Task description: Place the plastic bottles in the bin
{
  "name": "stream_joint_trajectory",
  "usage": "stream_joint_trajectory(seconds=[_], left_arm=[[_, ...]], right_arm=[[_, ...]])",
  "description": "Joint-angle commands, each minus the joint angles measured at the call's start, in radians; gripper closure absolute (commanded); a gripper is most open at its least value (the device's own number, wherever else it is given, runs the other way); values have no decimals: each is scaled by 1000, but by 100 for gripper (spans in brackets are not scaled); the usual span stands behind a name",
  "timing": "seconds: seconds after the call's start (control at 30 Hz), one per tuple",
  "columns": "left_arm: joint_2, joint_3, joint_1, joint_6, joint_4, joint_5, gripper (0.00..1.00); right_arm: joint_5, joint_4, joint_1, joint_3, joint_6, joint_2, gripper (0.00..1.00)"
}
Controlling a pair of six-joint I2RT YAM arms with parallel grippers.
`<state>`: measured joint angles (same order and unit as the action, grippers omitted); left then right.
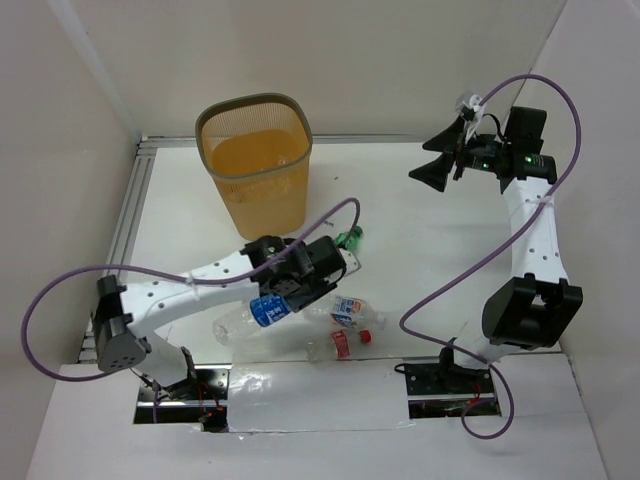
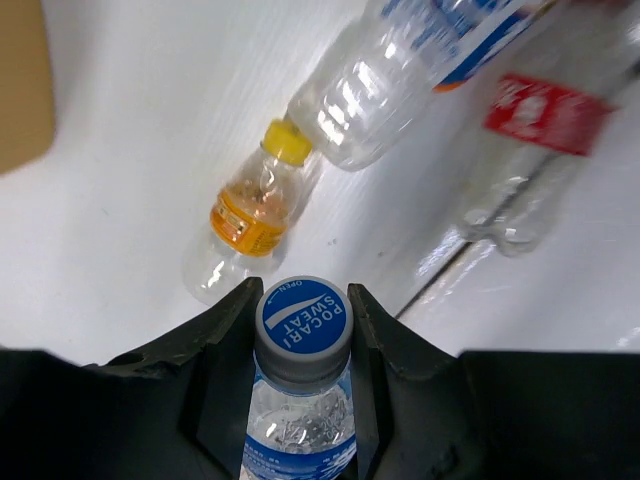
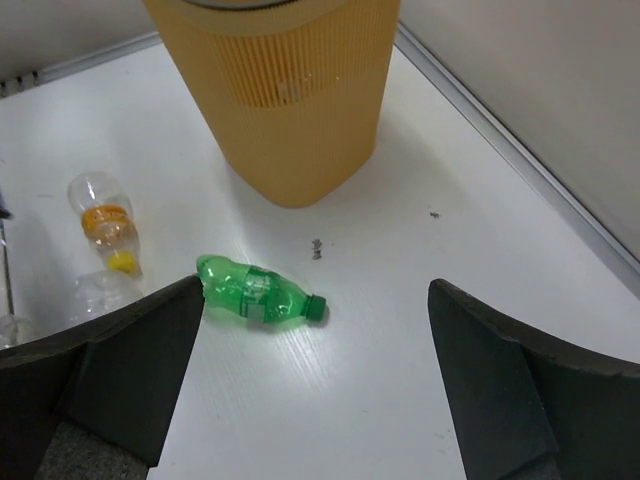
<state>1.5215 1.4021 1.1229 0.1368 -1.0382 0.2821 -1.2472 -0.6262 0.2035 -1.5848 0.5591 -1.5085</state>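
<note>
Bottles are the concern here, and one of them sits in the left gripper [image 2: 303, 296]: its two dark fingers [image 2: 232, 312] are closed against either side of the blue cap of a clear blue-labelled bottle [image 2: 300, 430], whose body runs back under the wrist. From above, we see that bottle [image 1: 262, 312] slanting down and to the left from the gripper [image 1: 292, 284] near the table's front edge. It is held up off the table [image 1: 420, 260].

Just beyond the fingertips lies a small bottle with a yellow cap and orange label [image 2: 252, 215], on its side. A larger clear bottle with a blue label [image 2: 395, 95] lies with its base touching that yellow cap. To the right of these lies a clear bottle with a red label [image 2: 540, 125]. From above, the last two [image 1: 350, 308] [image 1: 340, 343] lie close together just right of the left gripper.

A green bottle [image 3: 250, 290] lies on its side with its cap pointing right, apart from the cluster and nearer the bin [image 3: 290, 120]. The bin [image 1: 262, 200] stands upright at the back of the table, left of centre, well away from the held bottle.

The right gripper [image 1: 437, 156] hangs in the air at the far right, turned toward the bin. Its jaws are spread wide with nothing between them, and its own camera looks down past them at the green bottle and the bin's mesh wall.
</note>
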Motion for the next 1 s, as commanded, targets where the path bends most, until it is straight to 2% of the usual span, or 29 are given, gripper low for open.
stream_joint_trajectory(seconds=[0.0,0.07,0.13,0.17,0.23,0.27,0.3,0.33,0.37,0.4,0.47,0.53,0.57,0.67,0.77,0.9,0.93,0.97], left_arm=[[-113,174,20,-8,-51,-63,100],[-144,300,20,-28,-13,-75,100],[-178,378,20,-54,24,-40,100],[-178,447,11,-78,82,1,100],[-219,488,-23,-107,177,23,100],[-236,488,-41,-138,244,32,100],[-256,465,-92,-150,405,32,100],[-274,445,-122,-161,490,4,100],[-305,398,-153,-161,576,-10,100],[-305,378,-188,-161,655,-52,100],[-314,351,-306,-131,838,-63,100],[-293,315,-421,-86,938,-31,100],[-279,296,-455,-62,1043,0,100],[-247,253,-581,65,1165,8,100],[-174,336,-650,181,1178,-8,100],[-75,385,-693,173,1178,58,99],[-61,385,-709,162,1178,72,97],[-46,385,-721,143,1178,72,96]], right_arm=[[72,-107,7,2,140,-5,0],[100,-121,7,25,163,-5,2],[112,-168,7,46,191,-15,9],[112,-203,7,46,261,-25,23],[112,-310,7,46,350,-38,44],[112,-344,-18,58,452,-47,64],[141,-369,-32,81,499,-47,72],[162,-382,-47,101,533,-38,76],[185,-371,-85,124,560,-29,76],[210,-353,-107,149,561,-16,73],[279,-292,-148,232,573,30,46],[334,-242,-213,307,573,62,28],[345,-195,-231,330,573,92,18],[370,-153,-303,394,562,114,13],[394,-156,-363,404,562,104,13],[419,-115,-412,424,526,94,12],[430,-100,-421,424,525,94,9],[440,-86,-443,424,515,94,0]])
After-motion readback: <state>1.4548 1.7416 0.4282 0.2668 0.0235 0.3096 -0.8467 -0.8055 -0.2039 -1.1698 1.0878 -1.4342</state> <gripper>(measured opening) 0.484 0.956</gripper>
